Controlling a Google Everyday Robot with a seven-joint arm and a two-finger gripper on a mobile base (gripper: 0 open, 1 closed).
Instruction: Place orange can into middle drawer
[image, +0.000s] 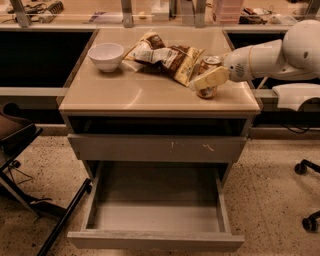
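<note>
The orange can (207, 93) stands upright near the right edge of the tabletop (145, 95), just beside a snack bag (167, 56). The gripper (202, 82) reaches in from the right, against the can's side. A white bowl (106, 54) sits far left. Below, the middle drawer (155, 217) is pulled open.

We count one gripper (210, 79), at it one orange can (206, 93) — left of it two snack bags (167, 56), one white bowl (105, 55); below, one open middle drawer (156, 217), one shut drawer (157, 148).

The white arm (265, 57) reaches in from the right, its pale hand (210, 78) pointing left, slightly downward.
</note>
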